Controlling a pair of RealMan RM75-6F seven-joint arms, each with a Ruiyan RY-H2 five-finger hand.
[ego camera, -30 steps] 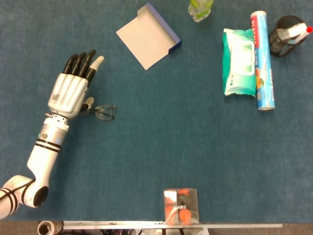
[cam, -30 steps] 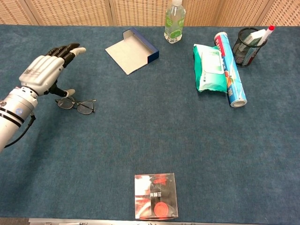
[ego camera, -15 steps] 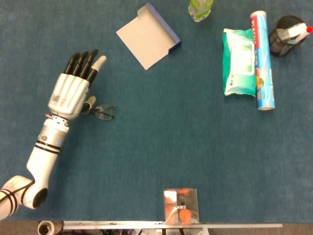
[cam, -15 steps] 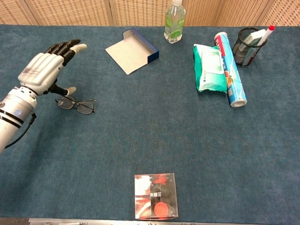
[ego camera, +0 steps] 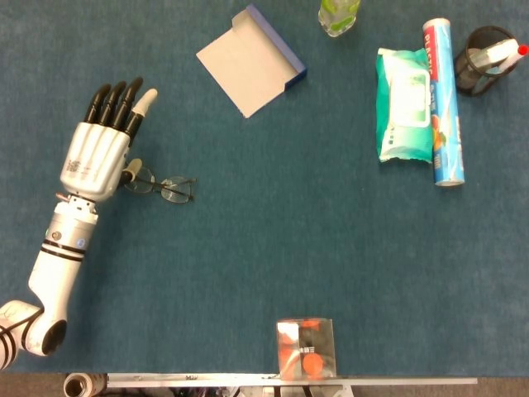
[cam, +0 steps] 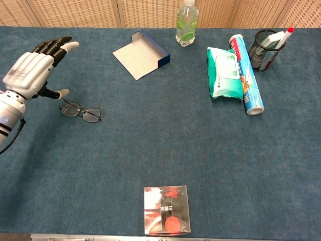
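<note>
Glasses [ego camera: 161,187] lie on the blue counter [ego camera: 264,248] near its left side, folded or nearly so, lenses toward the middle of the counter. The left hand [ego camera: 97,153] hangs just beside them on their outer side, its fingers [ego camera: 116,101] stretched out and a little apart, holding nothing. Its thumb [cam: 61,93] points toward the near rim of the frame; from the chest view it seems to sit just clear of the rim, though contact there is hard to rule out.

A second ago the hand lay over the left end of the glasses, covering part of them. It has since drifted outward, toward the counter's left edge, so both lenses now show in full. The glasses themselves have not shifted. I read this as the hand drawing off from the glasses without having taken them, so no grasp is made.

The right hand shows in neither view. Further off lie an open box [ego camera: 250,59], a wipes pack [ego camera: 402,103] and a clear case [ego camera: 306,347].
</note>
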